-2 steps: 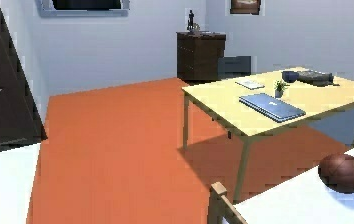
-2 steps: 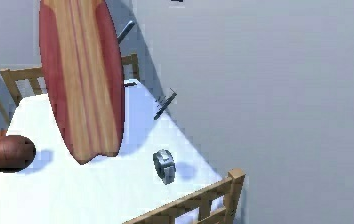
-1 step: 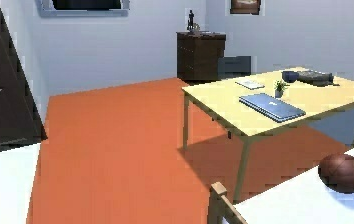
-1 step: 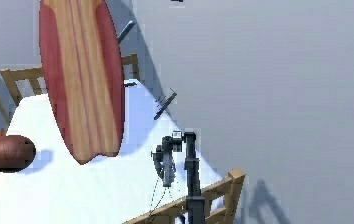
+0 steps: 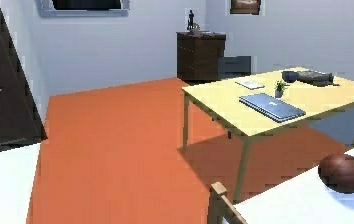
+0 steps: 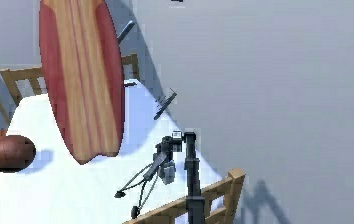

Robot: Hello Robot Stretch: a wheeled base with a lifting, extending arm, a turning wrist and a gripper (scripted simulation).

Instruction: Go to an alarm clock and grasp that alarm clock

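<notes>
Alarm clock first, and I can't call any shape here a clock with confidence. Low in the centre of the arm side view, the end effector (image 6: 135,195) reaches out from the dark arm (image 6: 193,185) over the white top of a bed, with its thin fingers (image 6: 137,181) angling toward the lower left. A small pale-grey lump (image 6: 169,171) sits tight against the body of the end effector. It may be the alarm clock or it may be part of the tool. If it is the clock, it is right at the end effector, though I can't tell whether it is touching or just beside. I also can't tell whether the end effector has hold of anything.

Further out, a thin dark stick (image 6: 166,101) lies on the bed above the arm's tip. A big red-and-wood board (image 6: 82,80) stands up the left of the frame. A brown ball (image 6: 10,153) rests at the far left edge, and the wooden end frame of the bed pokes in at the bottom.

In the forward view, a wooden worktop (image 5: 235,105) at centre right carries a laptop (image 5: 272,106) and a dark object (image 5: 310,75) toward the upper right. A dresser (image 5: 200,55) stands at the back wall beyond the orange floor (image 5: 115,140).

My read is that the approach looks finished, with the robot parked alongside and the arm out over the white bed. What's left is a grasp that can be confirmed, with the clock lifted clear of the surface.
</notes>
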